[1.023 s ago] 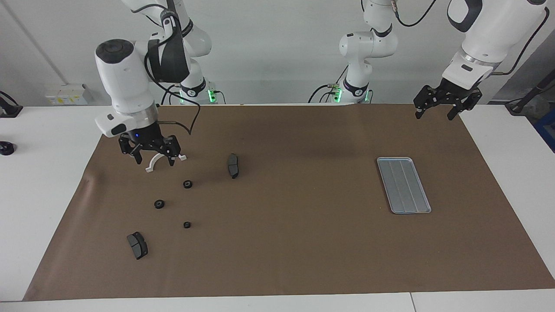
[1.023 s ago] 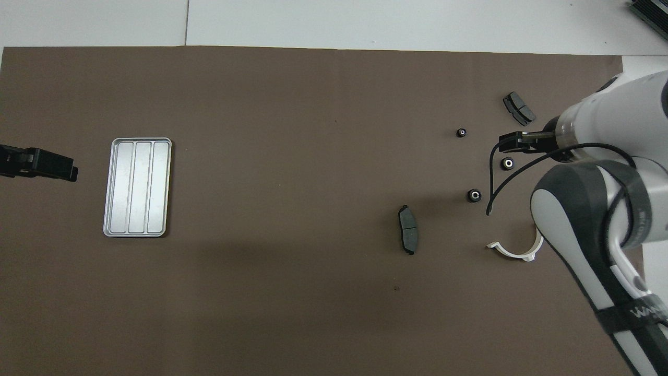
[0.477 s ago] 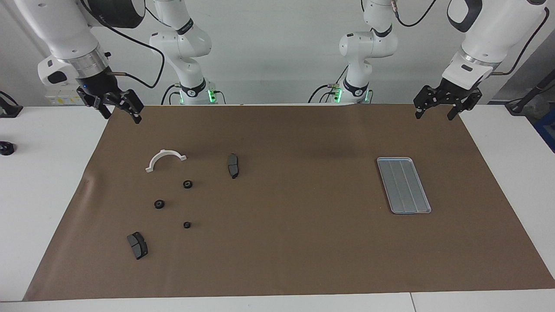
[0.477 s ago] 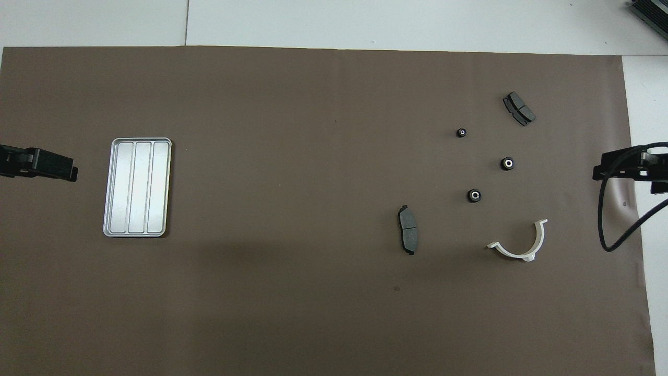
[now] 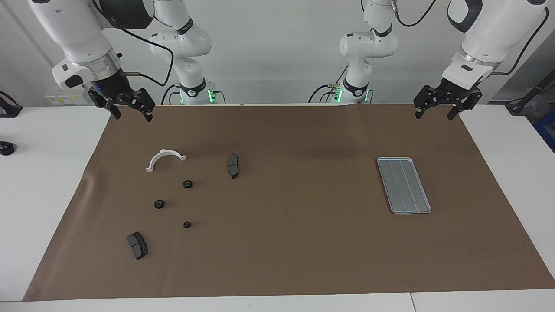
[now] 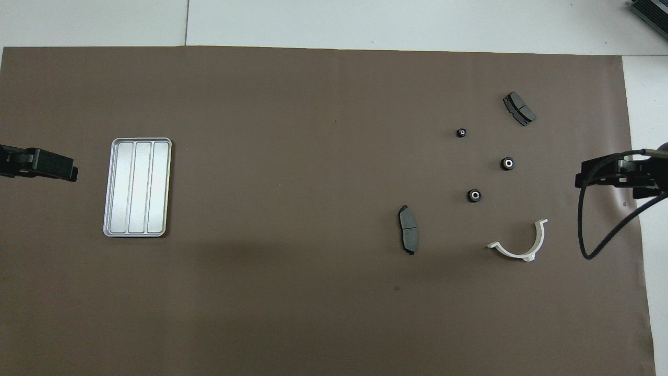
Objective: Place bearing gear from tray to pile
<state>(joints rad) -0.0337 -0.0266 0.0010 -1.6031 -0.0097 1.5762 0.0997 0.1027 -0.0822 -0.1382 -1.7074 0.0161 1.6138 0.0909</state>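
Bearing gears: we count 3, at and, all on the brown mat among the pile, between the white half-ring bracket and 2 brake pads. They lie below the right gripper, whose fingers stand apart, holding nothing. The tray appears bare, under the left gripper, fingers also apart, waiting. We judge the right arm much the nearer, and nothing left to move.
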